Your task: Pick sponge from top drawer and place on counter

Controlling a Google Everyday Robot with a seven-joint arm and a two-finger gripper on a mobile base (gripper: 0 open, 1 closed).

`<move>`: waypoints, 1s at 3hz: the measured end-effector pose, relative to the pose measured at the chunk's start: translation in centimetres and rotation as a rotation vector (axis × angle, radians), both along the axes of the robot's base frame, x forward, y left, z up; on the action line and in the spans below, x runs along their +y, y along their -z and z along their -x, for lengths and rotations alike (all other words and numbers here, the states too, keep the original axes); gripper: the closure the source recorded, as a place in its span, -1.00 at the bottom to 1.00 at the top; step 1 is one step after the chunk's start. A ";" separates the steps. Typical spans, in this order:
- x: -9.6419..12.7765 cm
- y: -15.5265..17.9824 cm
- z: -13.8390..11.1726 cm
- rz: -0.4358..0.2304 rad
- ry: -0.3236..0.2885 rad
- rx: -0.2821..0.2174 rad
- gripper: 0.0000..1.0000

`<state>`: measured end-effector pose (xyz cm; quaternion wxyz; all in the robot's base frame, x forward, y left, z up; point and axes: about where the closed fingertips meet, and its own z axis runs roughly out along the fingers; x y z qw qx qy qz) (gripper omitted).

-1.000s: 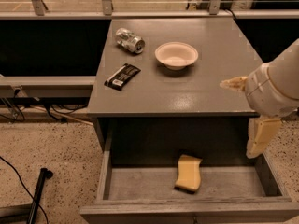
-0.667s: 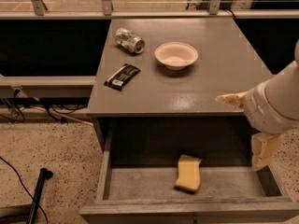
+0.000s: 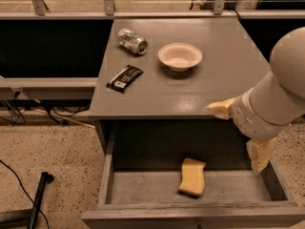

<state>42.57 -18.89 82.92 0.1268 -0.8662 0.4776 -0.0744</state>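
Note:
The sponge (image 3: 192, 176), a pale-yellow foam block, lies on the bottom of the top drawer (image 3: 138, 187), near its middle. The drawer is pulled open below the counter (image 3: 219, 75). My gripper (image 3: 238, 131) is at the right, above the drawer's right end and level with the counter's front edge. Its cream-yellow fingers are spread wide: one fingertip (image 3: 217, 109) points left over the counter's front edge, the other (image 3: 259, 155) hangs down over the drawer's right end. It holds nothing. The sponge is below and to the left of it, apart from it.
On the counter stand a white bowl (image 3: 179, 56), a crushed can (image 3: 132, 41) and a black wrapped bar (image 3: 124, 78). A metal rail (image 3: 47, 84) runs along the left. Cables and a black pole (image 3: 38, 199) lie on the speckled floor at the left.
My gripper has moved down and a little to the left, towards the open drawer. Its fingers stay spread. The sponge has not moved.

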 end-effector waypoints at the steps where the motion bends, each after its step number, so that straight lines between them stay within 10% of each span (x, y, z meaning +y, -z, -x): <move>1: 1.1 3.1 0.9 0.127 -0.216 0.019 -1.00; 3: 1.4 5.4 2.1 0.210 -0.486 -0.050 -1.00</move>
